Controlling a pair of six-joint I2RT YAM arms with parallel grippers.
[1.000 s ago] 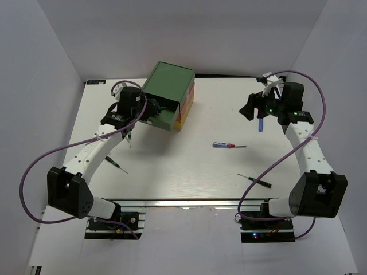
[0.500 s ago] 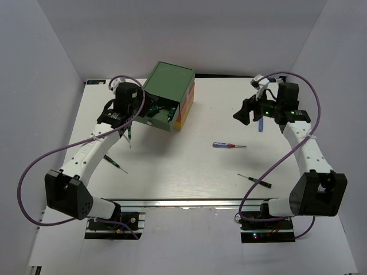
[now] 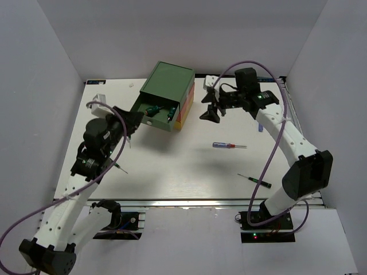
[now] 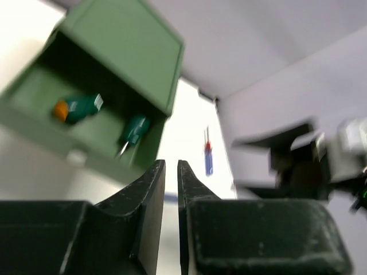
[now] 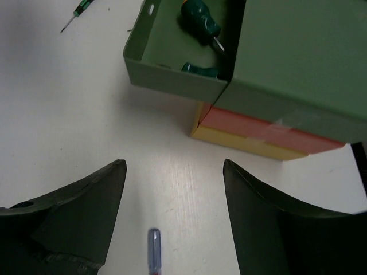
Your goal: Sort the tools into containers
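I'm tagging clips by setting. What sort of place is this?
Probably a robotics lab test cell: white walls box in a white table, the left arm and right arm are mounted at its edge, and a drawer chest and screwdrivers lie on it.

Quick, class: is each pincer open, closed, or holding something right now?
Left pincer: closed, holding nothing.
Right pincer: open, holding nothing.

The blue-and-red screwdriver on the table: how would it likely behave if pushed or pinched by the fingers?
The blue-and-red screwdriver looks rigid, handle and thin shaft alike, so it should not flex. It lies flat on the smooth white table and seems round-handled, so a sideways push would probably roll it. Small and slim, it is likely light and may pivot if pinched off-centre.
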